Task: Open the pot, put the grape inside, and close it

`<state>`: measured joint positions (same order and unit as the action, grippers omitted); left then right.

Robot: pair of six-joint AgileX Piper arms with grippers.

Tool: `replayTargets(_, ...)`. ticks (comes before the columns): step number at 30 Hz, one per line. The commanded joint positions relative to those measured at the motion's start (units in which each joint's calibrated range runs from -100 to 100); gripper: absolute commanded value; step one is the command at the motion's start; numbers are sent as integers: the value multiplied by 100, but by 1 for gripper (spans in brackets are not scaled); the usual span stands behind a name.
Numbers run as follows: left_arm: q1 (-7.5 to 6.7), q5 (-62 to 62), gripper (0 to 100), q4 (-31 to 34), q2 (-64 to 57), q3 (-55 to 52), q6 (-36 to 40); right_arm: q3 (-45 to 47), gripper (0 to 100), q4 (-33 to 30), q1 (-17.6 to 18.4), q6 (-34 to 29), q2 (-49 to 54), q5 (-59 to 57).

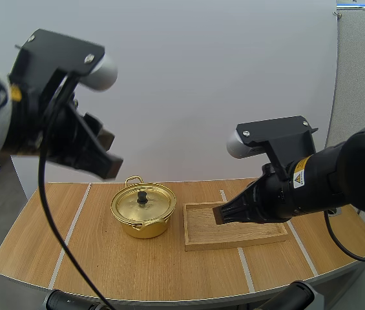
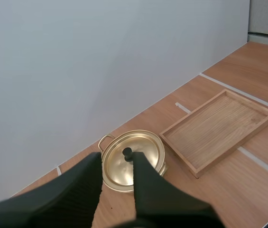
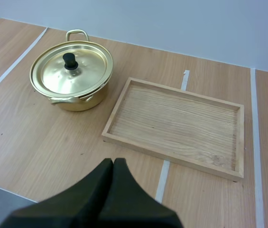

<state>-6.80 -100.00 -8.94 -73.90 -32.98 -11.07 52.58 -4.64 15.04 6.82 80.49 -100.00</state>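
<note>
Overhead, the left end effector (image 1: 110, 155) is hovering high above the desk (image 1: 53, 239), off to the left of the pot (image 1: 143, 216). The pot is sitting on the desk near the middle, and its lid (image 1: 130, 205) is resting closed on top with the black knob (image 1: 142, 196) pointing up. A wooden tray (image 1: 247, 234) is lying flat just to the right of the pot, close to it but not touching. The right end effector (image 1: 221, 213) is reaching in low from the right, and its dark tip is showing over the tray's left end; it is not touching the wood.

Next, in the left wrist view, the left end effector (image 2: 117, 164) is holding its fingers (image 2: 84, 185) apart, with the ribbed inner faces turned to each other and nothing between them. The pot (image 2: 148, 145) is standing on the desk (image 2: 247, 71) well beyond the tips, close to the back wall, and the knob (image 2: 127, 152) is showing in the gap between the fingers. The tray (image 2: 219, 126) is lying beside the pot.

Finally, in the right wrist view, the right end effector (image 3: 113, 162) is keeping its fingers pressed together as one dark wedge, gripping nothing. It is hanging over the desk (image 3: 39, 142) just in front of the tray (image 3: 176, 121). The pot (image 3: 84, 78) is sitting beyond, next to the tray, with the lid on.
</note>
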Motion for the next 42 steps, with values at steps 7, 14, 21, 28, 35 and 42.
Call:
replayTargets(7,200,0,0,-601,-1470,-794,53,21,0,17,-514,19,69,0)
replayTargets(14,407,0,0,-727,-2383,-1326,164,21,0,5,-651,19,69,411)
replayTargets(21,433,798,0,-599,-2610,-1924,485,70,0,-204,-651,19,69,1286)
replayTargets(28,433,1742,0,-343,-2610,-2487,881,130,0,-246,-853,19,154,1964)
replayTargets(35,565,3043,0,-343,-2610,-2541,881,130,0,-246,-1211,341,948,3930)
replayTargets(42,571,3358,0,-313,-2610,-2541,881,225,0,-246,-1214,622,1403,4450)
